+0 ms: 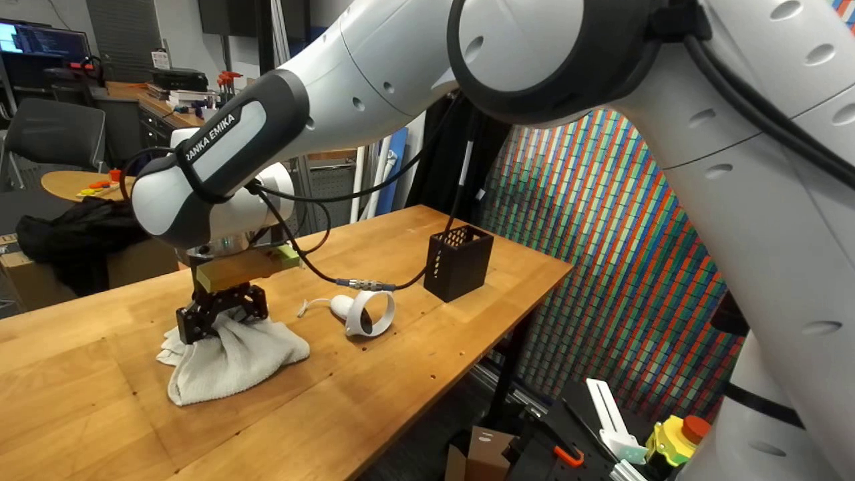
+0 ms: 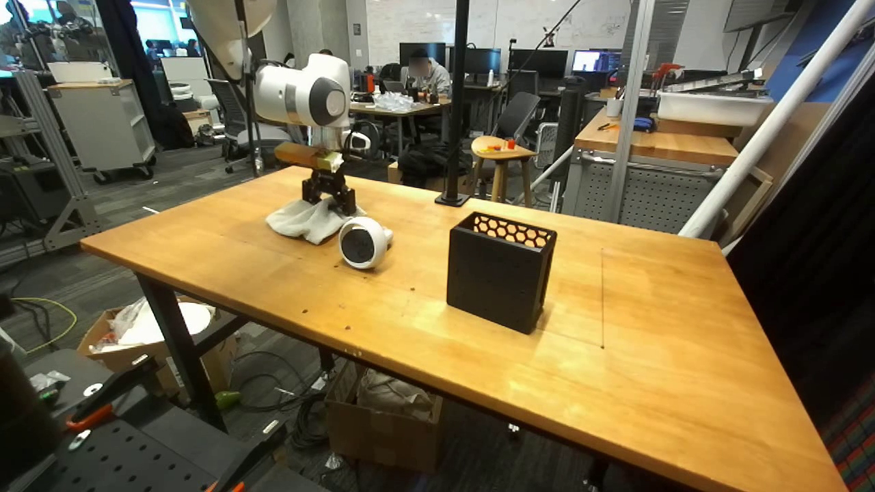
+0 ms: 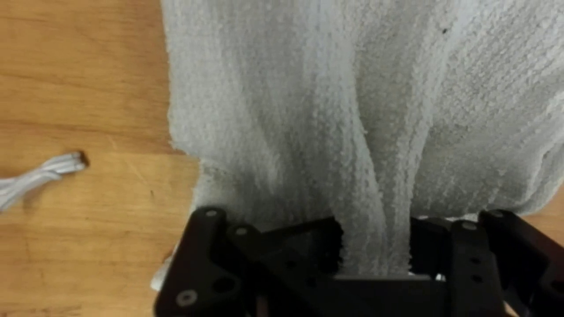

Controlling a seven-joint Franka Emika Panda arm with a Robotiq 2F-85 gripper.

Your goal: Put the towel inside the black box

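Note:
A light grey-white towel [image 1: 240, 364] lies crumpled on the wooden table, and it also shows in an exterior view [image 2: 304, 220] and in the wrist view [image 3: 282, 101]. My gripper [image 1: 224, 317] points down over the towel. In the wrist view the gripper [image 3: 374, 246] has a gathered fold of towel pinched between its fingers. The lower part of the towel still rests on the table. The black box [image 1: 459, 267] stands upright with an open top and honeycomb holes in a side. It also shows in an exterior view [image 2: 495, 277], apart from the gripper. Its inside bottom is hidden.
A white ring-shaped controller [image 1: 371, 314] lies between towel and box, also in an exterior view [image 2: 362, 244]. Its strap [image 3: 44, 174] shows beside the towel. A black pole [image 2: 454, 137] stands at a table edge. A cable [image 1: 364, 285] hangs from the arm.

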